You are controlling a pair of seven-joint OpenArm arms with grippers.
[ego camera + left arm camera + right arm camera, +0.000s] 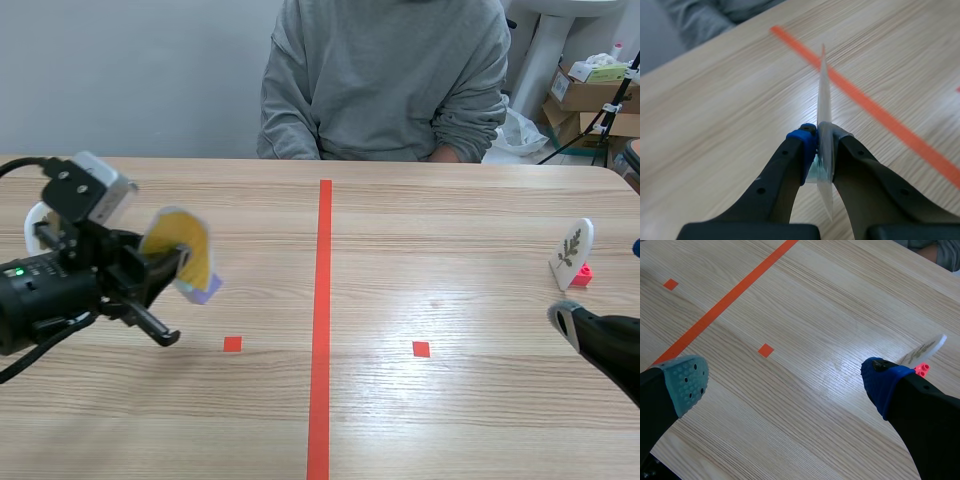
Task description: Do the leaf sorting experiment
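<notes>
A laminated card with a yellow leaf [181,250] on a purple base hangs above the table's left half, and my left gripper [165,270] is shut on it. In the left wrist view the card [824,125] shows edge-on, pressed between the two fingers of that gripper [821,150]. A second card with a green leaf [572,248] stands upright by a red block [581,273] at the far right. My right gripper [782,377] is open low over the table, and the green leaf card [925,348] stands just beyond its blue-padded finger [882,382].
A person in a grey sweatshirt [385,75] sits across the table. An orange tape line [322,320] runs down the middle, with small orange squares [232,344] on either side. Cardboard boxes [590,95] stand beyond the table's far right corner.
</notes>
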